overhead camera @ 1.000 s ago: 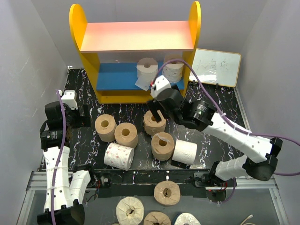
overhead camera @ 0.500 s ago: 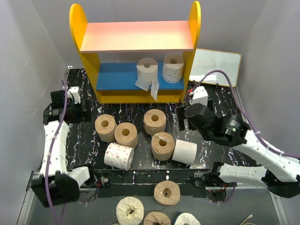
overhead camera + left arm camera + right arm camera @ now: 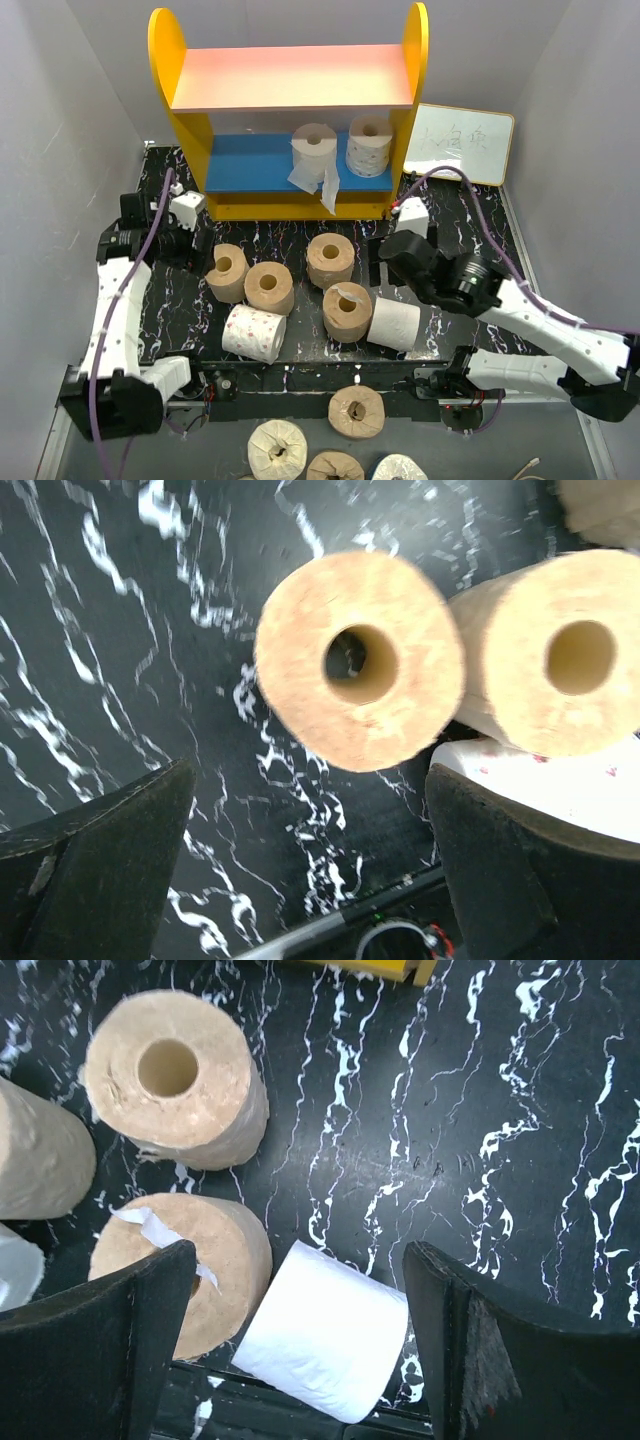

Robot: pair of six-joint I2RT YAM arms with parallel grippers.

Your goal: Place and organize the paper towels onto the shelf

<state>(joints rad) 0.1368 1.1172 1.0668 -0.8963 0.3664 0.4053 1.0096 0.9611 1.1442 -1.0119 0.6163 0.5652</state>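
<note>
The shelf (image 3: 187, 130) stands at the back. Two white paper towels rest on its blue lower board: one trailing a loose sheet (image 3: 314, 146), one with pink dots (image 3: 369, 146). On the table lie tan rolls (image 3: 226, 272), (image 3: 269, 288), (image 3: 330, 260), (image 3: 347, 311), a dotted white roll (image 3: 254, 333) and a plain white roll (image 3: 394, 323). My left gripper (image 3: 197, 252) (image 3: 310, 880) is open, just left of the leftmost tan roll (image 3: 360, 675). My right gripper (image 3: 386, 264) (image 3: 300, 1350) hangs open above the plain white roll (image 3: 330, 1332), holding nothing.
A small white writing board (image 3: 460, 142) leans at the right of the shelf. Several more rolls (image 3: 356, 411) lie below the table's near edge. White walls close in on both sides. In the right wrist view three tan rolls (image 3: 175, 1075) (image 3: 190, 1270) sit left of the white one.
My right gripper drew back from the shelf front toward the near right, now over the plain white roll. My left gripper swung right toward the leftmost tan roll.
</note>
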